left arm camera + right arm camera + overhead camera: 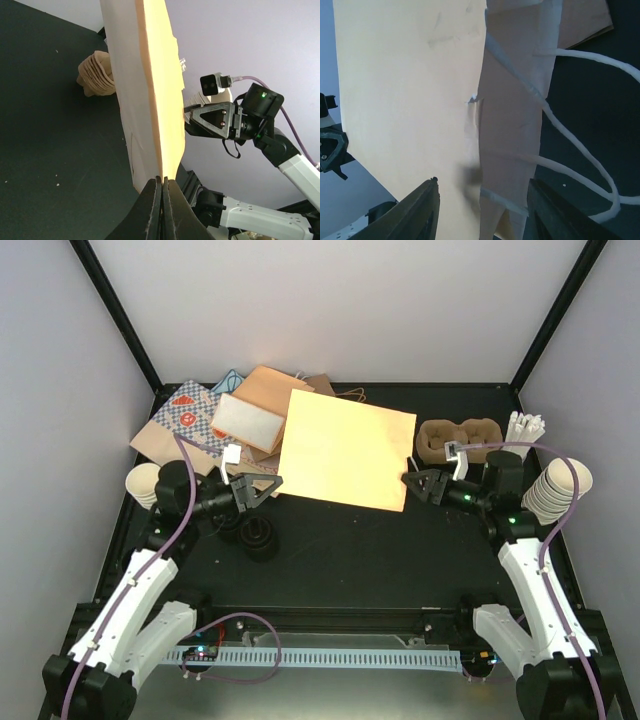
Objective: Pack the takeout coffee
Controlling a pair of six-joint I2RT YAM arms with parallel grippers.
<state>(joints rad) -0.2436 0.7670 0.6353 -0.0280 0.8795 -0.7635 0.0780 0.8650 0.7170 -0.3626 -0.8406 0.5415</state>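
Paper bag (345,445) stretched between your arms
Your left pincer (161,179) clamps its edge; your right pincer (482,182) stands apart, astride the handle end; carrier (435,435) sits behind.

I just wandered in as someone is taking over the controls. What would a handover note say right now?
Left gripper: shut on one edge of the brown paper bag.
Right gripper: open, with a finger on either side of the bag's handled edge, not gripping yet.
Pulp carrier: far right of the table, no cups in it. Two lidded cups are in view by the left gripper.
Done: nothing packed.
Left: grip and open the bag, fill the carrier, and put it inside.
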